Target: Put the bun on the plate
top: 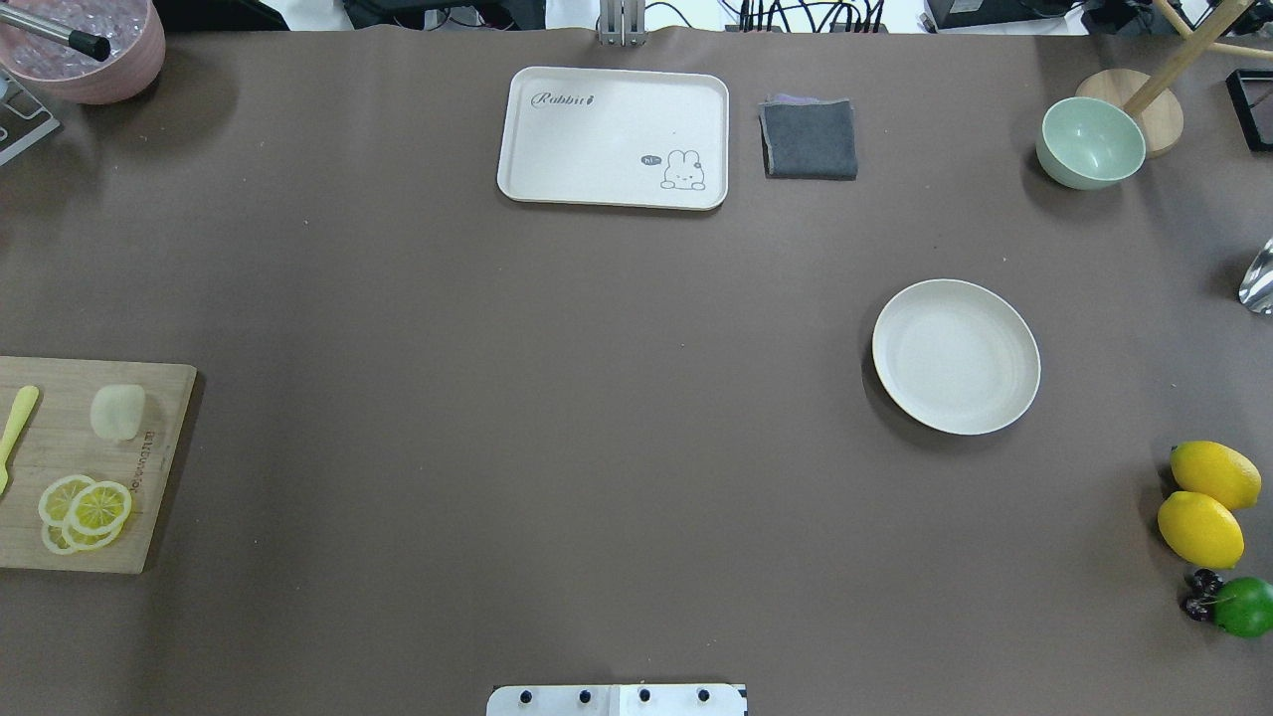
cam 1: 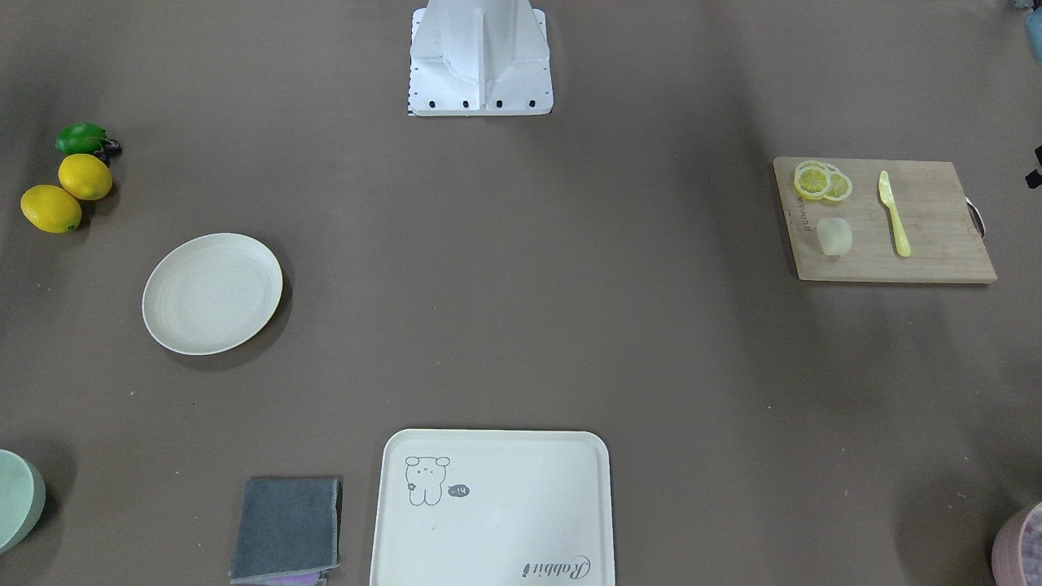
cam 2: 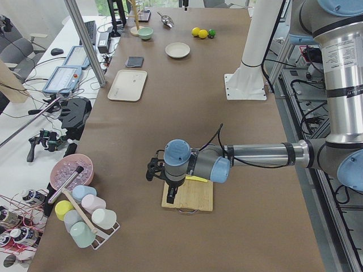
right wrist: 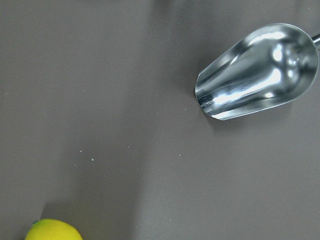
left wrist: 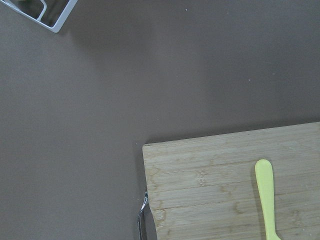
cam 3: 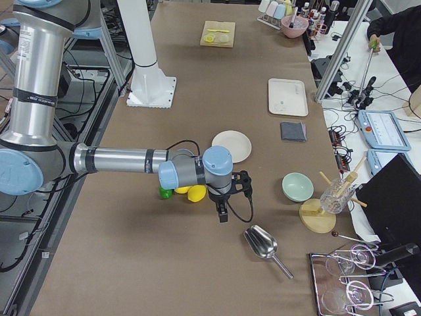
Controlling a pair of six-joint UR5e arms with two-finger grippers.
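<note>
The bun (cam 1: 834, 237) (top: 117, 412) is a pale cream lump lying on a wooden cutting board (cam 1: 936, 244) (top: 159, 467) beside lemon slices (top: 85, 509). Far across the table sits the round cream plate (cam 1: 212, 293) (top: 956, 355) (cam 3: 231, 146), with nothing on it. Only the exterior left view shows my left gripper (cam 2: 152, 169), held above the far end of the cutting board (cam 2: 195, 198); it is open. My right gripper (cam 3: 220, 205) shows only in the exterior right view, near the lemons and beyond the plate; it is open too.
A yellow knife (cam 1: 894, 213) (left wrist: 266, 195) lies on the board. Two lemons (top: 1203, 502) and a lime (top: 1243, 607) sit near the plate. A metal scoop (right wrist: 257, 72), a green bowl (top: 1090, 142), a grey cloth (top: 810, 139) and a cream tray (top: 557, 139) are also on the table.
</note>
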